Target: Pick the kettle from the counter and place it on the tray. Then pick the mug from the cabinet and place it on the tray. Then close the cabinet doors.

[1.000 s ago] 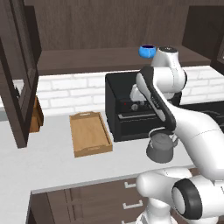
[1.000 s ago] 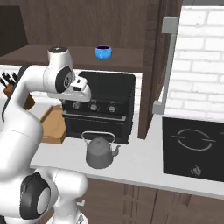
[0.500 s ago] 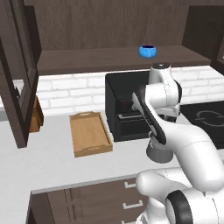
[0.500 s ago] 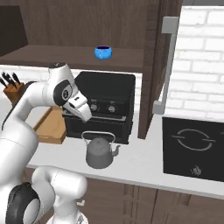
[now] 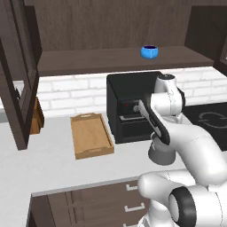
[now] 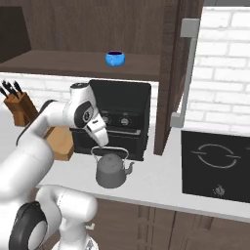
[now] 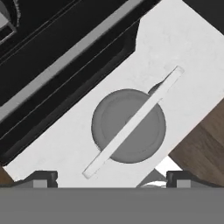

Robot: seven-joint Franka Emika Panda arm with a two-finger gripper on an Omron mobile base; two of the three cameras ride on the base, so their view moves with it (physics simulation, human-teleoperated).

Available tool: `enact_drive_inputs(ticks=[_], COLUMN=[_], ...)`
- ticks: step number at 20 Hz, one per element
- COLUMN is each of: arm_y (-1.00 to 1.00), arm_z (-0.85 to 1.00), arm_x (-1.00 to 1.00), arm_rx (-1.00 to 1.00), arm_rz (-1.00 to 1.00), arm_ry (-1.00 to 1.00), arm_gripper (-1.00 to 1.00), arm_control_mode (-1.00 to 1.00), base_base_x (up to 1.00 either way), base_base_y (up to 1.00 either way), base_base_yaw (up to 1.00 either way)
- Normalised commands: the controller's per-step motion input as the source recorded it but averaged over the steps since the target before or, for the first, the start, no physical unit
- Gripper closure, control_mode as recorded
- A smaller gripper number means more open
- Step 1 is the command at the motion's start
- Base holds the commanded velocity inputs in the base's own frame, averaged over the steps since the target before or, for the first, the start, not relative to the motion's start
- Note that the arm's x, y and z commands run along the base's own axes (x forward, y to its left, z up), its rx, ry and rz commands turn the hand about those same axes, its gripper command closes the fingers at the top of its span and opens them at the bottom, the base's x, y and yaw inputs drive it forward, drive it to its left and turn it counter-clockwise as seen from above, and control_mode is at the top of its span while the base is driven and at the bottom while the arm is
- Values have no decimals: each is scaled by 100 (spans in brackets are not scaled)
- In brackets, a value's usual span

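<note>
From where you sit behind the arm, the hand (image 5: 158,142) hangs low in front of the black oven (image 5: 133,104), its fingers hidden behind the forearm. Directly beneath the hand you see the kettle (image 5: 160,154) on the counter (image 5: 53,170), partly covered by the arm. Off to the hand's left lies the tray (image 5: 91,135), flat on the counter beside the oven. Well above the hand, on the shelf of the cabinet (image 5: 102,60), stands the mug (image 5: 150,51). Far to the hand's left, an open cabinet door (image 5: 18,75) reaches down toward the counter, with a knife block (image 5: 36,117) just behind it.
</note>
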Motion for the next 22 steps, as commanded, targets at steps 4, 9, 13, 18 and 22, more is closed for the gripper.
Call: enact_drive_inputs(ticks=[4,9,13,18,22], arm_y=[0,0,-9,-6,-3], arm_z=[-67,-38,-11,-4,-1], arm_x=[17,4,0,0,0], arm_rx=[0,1,8,5,0], arm_rz=[-15,-12,-9,-6,-1], arm_ry=[0,0,0,0,0], arm_gripper=[-100,-100,-100,-100,100], arm_control_mode=[-100,-100,-100,-100,-100], base_base_x=[0,0,0,0,0], base_base_y=[0,0,0,0,0], base_base_yaw=[0,0,0,0,0])
